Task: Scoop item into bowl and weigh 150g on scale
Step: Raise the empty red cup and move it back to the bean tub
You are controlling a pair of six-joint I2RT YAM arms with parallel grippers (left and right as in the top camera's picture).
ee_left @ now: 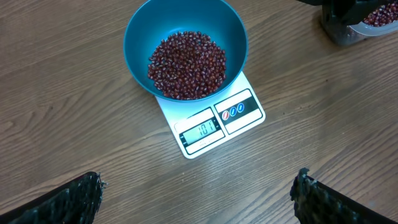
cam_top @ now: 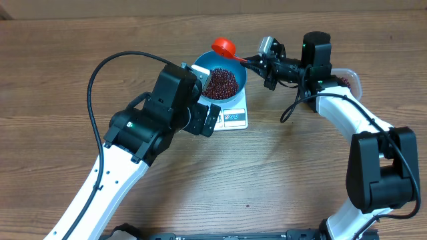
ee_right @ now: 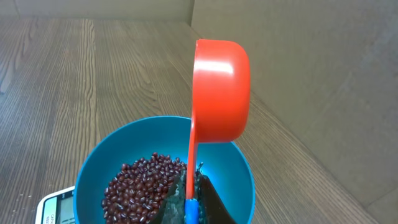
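Partway: beans point(ee_left: 186, 65) heaped in bowl point(ee_left: 134, 37) on scale point(ee_left: 239, 115), display seemingly short of target. Right gripper point(ee_right: 189, 199) clamped on tipped scoop point(ee_right: 221, 87) over bowl; left gripper point(ee_left: 196, 199) wide open. More scooping likely.

Overhead, a red plastic scoop point(cam_top: 224, 46) hangs over the upper rim of the round blue bowl point(cam_top: 215, 61); the black left arm point(cam_top: 167, 107) crowds its left side. The wooden tabletop point(cam_top: 267, 173) at lower centre lies open.
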